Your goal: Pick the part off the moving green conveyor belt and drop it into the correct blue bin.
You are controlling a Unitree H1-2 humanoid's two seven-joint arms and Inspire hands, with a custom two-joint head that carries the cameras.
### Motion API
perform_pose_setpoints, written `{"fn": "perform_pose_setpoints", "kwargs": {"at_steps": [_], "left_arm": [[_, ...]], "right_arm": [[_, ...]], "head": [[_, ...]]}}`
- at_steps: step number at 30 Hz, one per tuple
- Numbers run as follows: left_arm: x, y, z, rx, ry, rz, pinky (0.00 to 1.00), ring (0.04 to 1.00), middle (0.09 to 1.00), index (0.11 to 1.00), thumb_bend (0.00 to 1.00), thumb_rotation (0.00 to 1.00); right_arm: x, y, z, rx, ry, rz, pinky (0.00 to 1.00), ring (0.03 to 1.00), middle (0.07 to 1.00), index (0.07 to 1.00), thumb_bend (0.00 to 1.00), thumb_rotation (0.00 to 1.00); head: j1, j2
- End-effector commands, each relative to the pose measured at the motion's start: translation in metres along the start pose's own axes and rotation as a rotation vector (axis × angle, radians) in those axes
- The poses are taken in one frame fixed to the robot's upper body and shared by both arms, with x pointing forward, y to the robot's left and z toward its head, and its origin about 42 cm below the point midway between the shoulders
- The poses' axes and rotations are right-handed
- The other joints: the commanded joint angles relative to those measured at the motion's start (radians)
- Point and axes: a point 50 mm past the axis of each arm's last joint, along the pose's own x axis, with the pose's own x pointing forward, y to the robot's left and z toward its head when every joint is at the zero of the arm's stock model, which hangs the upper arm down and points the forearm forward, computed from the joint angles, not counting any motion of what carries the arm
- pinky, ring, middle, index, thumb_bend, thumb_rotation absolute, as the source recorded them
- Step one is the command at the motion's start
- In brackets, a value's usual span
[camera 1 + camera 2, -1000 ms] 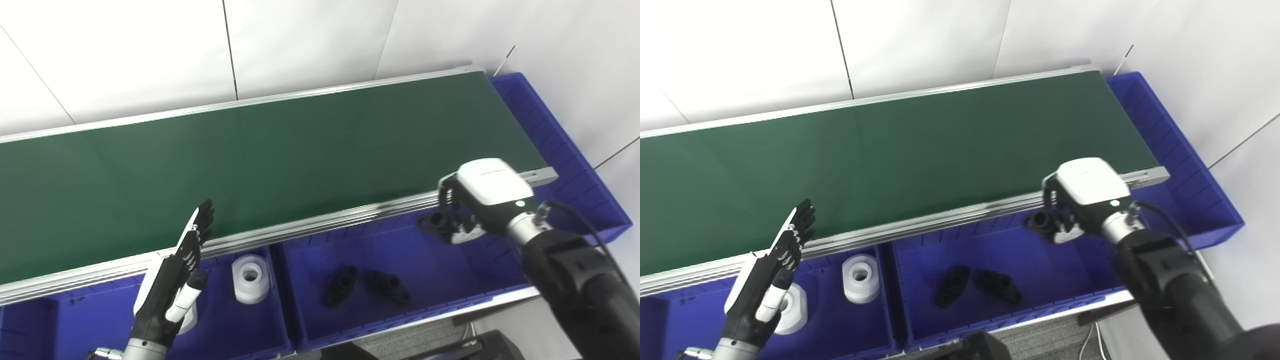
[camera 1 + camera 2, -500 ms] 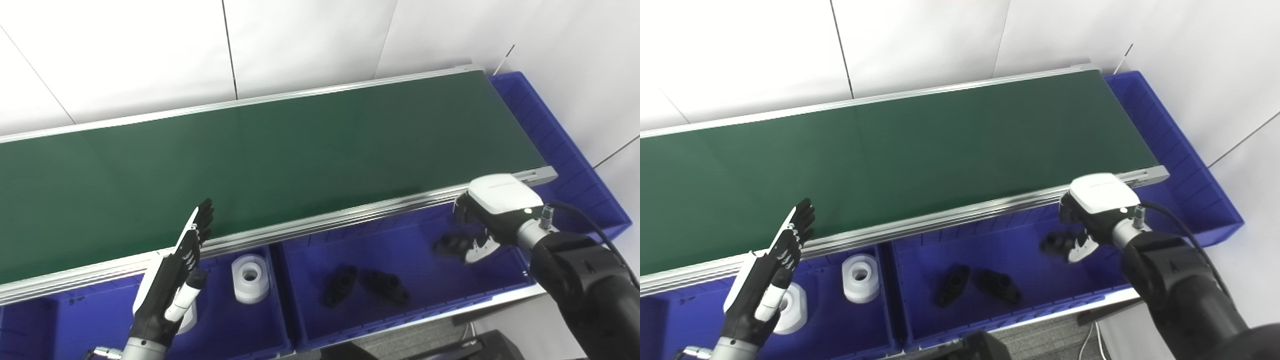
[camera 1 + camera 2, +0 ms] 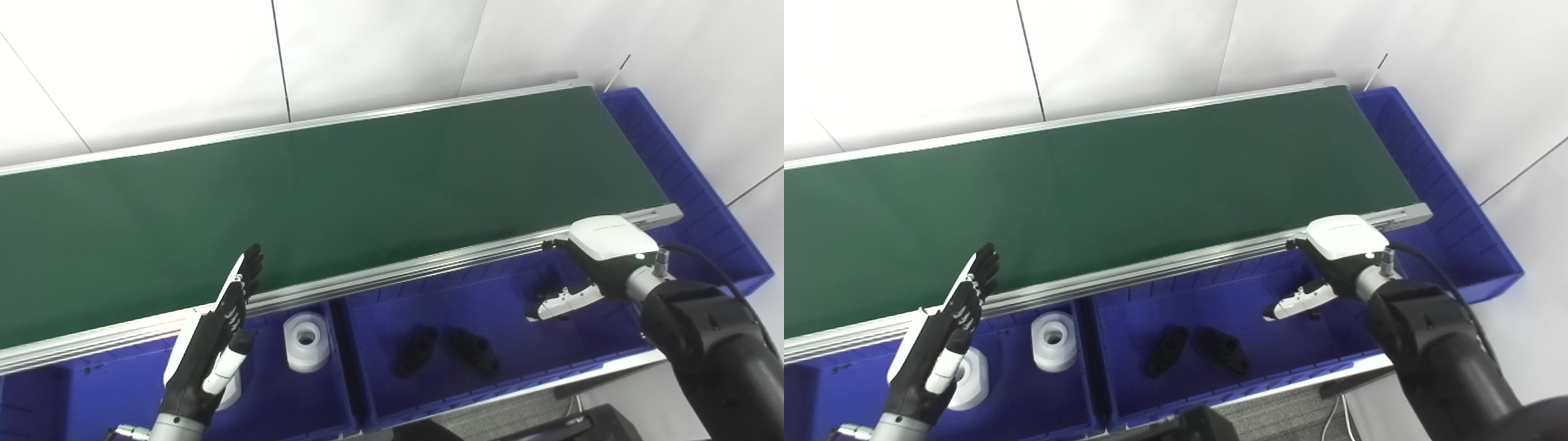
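While the black part lay in the right blue bin, just under the right hand, that hand was open, fingers spread, gripping nothing. Two more black parts sat nearby in that bin. Left hand was open, flat, near the green conveyor belt.

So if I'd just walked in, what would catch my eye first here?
Probably the long green conveyor belt, bare of parts, running across the middle. Next, the right hand open over the blue bin that holds black parts, with a dark part just beneath it. The left hand is raised flat near the white parts.
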Motion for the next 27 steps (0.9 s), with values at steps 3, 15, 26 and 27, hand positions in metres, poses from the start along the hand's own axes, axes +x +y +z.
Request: {"fn": "perform_pose_setpoints", "kwargs": {"at_steps": [3, 15, 26, 27], "left_arm": [[0.005, -0.002, 0.009, 0.007, -0.056, 0.001, 0.99, 1.0, 1.0, 1.0, 0.69, 0.94], [0.006, -0.021, -0.001, 0.008, -0.029, -0.015, 1.0, 1.0, 1.0, 1.0, 0.72, 0.93], [0.003, -0.044, -0.009, -0.006, -0.001, -0.019, 1.0, 1.0, 1.0, 1.0, 0.77, 0.92], [0.003, -0.045, -0.01, -0.005, -0.005, -0.019, 1.0, 1.0, 1.0, 1.0, 0.76, 0.92]], "right_arm": [[-0.009, -0.013, 0.01, -0.005, -0.083, -0.109, 0.67, 0.785, 0.827, 0.822, 1.0, 0.91], [-0.03, -0.035, 0.094, 0.573, -0.568, -0.432, 0.5, 0.592, 0.648, 0.672, 0.82, 1.0], [-0.035, 0.009, 0.185, 1.342, -0.694, -0.377, 0.47, 0.532, 0.607, 0.641, 0.74, 0.98], [-0.038, 0.019, 0.191, 1.417, -0.671, -0.346, 0.47, 0.533, 0.61, 0.631, 0.73, 0.97]], "head": [[0.035, -0.003], [0.263, -0.067], [0.336, -0.15], [0.343, -0.156]]}}
